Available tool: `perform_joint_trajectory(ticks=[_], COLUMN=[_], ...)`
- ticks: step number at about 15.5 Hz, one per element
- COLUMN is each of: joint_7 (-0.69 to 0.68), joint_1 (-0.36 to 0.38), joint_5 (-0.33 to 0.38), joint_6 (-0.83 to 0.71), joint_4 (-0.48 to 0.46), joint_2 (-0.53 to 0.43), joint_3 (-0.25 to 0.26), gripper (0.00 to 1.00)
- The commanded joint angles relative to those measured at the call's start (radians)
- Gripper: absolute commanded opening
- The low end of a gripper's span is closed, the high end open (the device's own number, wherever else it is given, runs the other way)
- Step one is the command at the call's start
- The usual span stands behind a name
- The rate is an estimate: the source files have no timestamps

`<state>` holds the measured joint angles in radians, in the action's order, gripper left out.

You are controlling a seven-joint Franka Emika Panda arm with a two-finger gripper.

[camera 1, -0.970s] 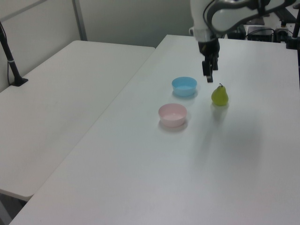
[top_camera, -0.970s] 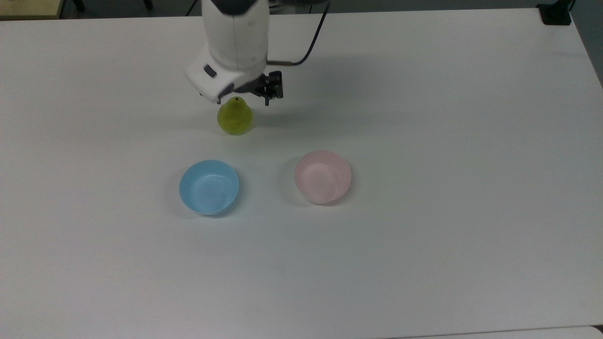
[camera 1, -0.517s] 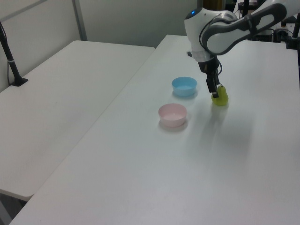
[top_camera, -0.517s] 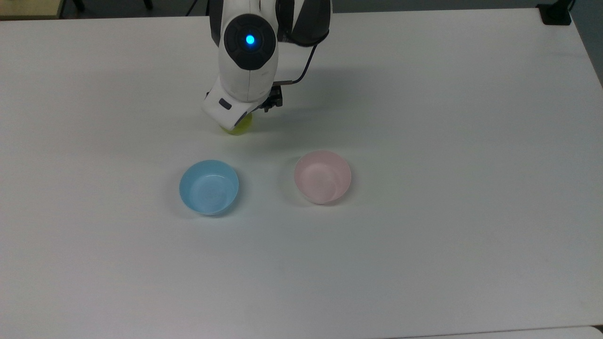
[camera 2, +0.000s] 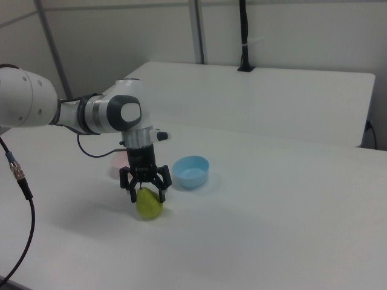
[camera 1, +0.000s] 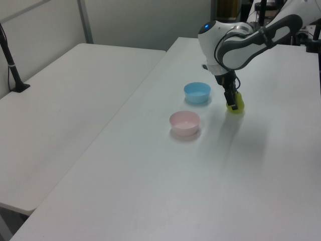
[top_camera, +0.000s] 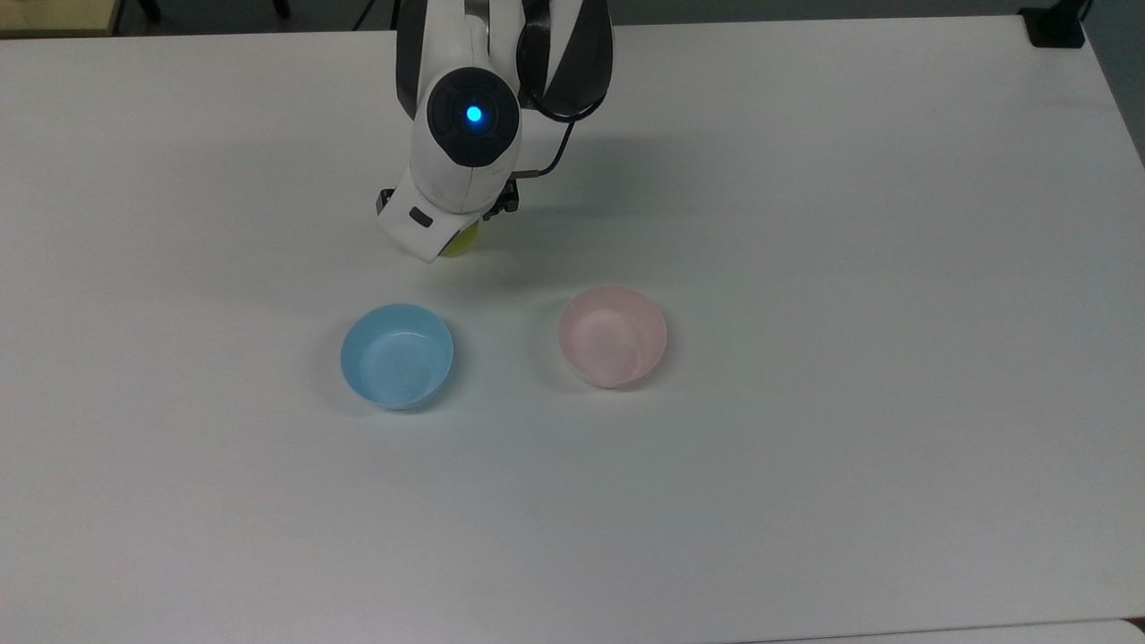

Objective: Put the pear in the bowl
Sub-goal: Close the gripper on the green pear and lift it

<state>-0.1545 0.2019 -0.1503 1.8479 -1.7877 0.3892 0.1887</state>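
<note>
Top view: the gripper [top_camera: 458,234] sits right over the pear [top_camera: 462,242], far side of the table [top_camera: 805,224] from the pink bowl [top_camera: 613,335]. Left view: pear [camera 1: 236,103] under it, right of the blue bowl [camera 1: 197,92]. Right view: fingers [camera 2: 162,185] spread wide, straddling the pear's [camera 2: 149,204] top, not clamped

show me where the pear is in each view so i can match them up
Top view: the pear peeks out under the arm's white wrist, above the blue bowl, upper centre.
Left view: the pear sits right of the blue bowl, at the gripper.
Right view: the pear stands lower left of the blue bowl, with the open gripper around its top.
Shared landmark: the blue bowl.
</note>
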Motion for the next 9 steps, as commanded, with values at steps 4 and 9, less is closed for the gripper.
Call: perform_joint_trajectory(ticks=[4, 9], joint_7=[-0.046, -0.046], joint_1=[0.036, 0.037], joint_5=[-0.012, 0.001], joint_6=[0.027, 0.001], joint_4=[-0.024, -0.016], joint_2=[-0.009, -0.081], joint_3=[0.021, 0.021], gripper=[0.34, 0.29])
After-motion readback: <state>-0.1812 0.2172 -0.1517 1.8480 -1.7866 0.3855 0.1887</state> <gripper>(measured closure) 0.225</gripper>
